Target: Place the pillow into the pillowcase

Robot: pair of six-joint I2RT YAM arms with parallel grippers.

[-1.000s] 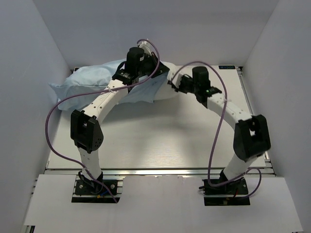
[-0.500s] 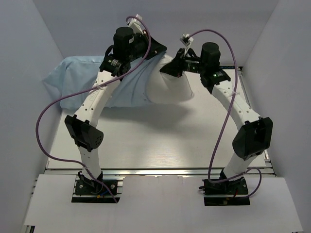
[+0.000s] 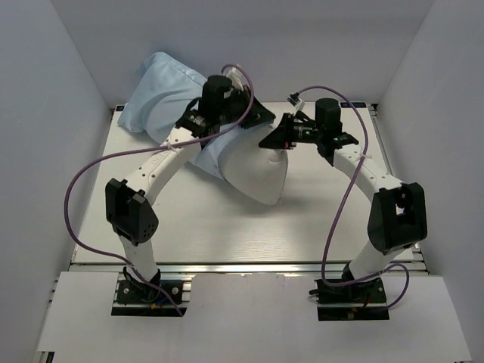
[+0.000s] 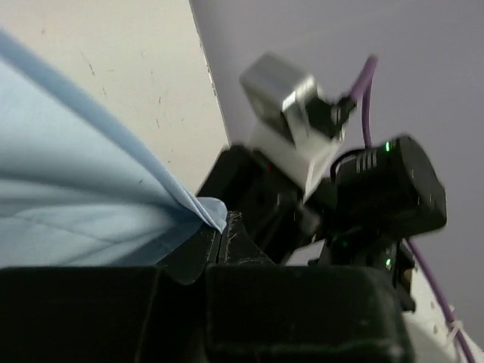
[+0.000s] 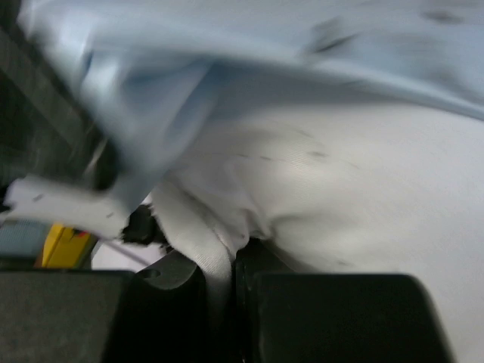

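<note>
The light-blue pillowcase (image 3: 162,92) is lifted off the table, its closed end bulging at the back left. The off-white pillow (image 3: 255,170) sticks out of its open end and hangs down toward the table's middle. My left gripper (image 3: 259,116) is shut on the pillowcase's edge, seen in the left wrist view as a blue hem (image 4: 198,210) pinched at the jaw tips (image 4: 221,228). My right gripper (image 3: 268,141) is shut on a fold of the pillow (image 5: 318,189) between its jaws (image 5: 225,255), with the pillowcase (image 5: 249,45) draped above it.
The white table (image 3: 204,227) lies below, with grey walls close on the left, back and right. The two grippers are close together above the table's back middle. Purple cables (image 3: 87,178) loop from both arms. The right arm's wrist (image 4: 378,189) shows in the right half of the left wrist view.
Both arms have raised the bundle from the table. The pillowcase's closed end has swung up to the back left, and the pillow now hangs lower, toward the front.
</note>
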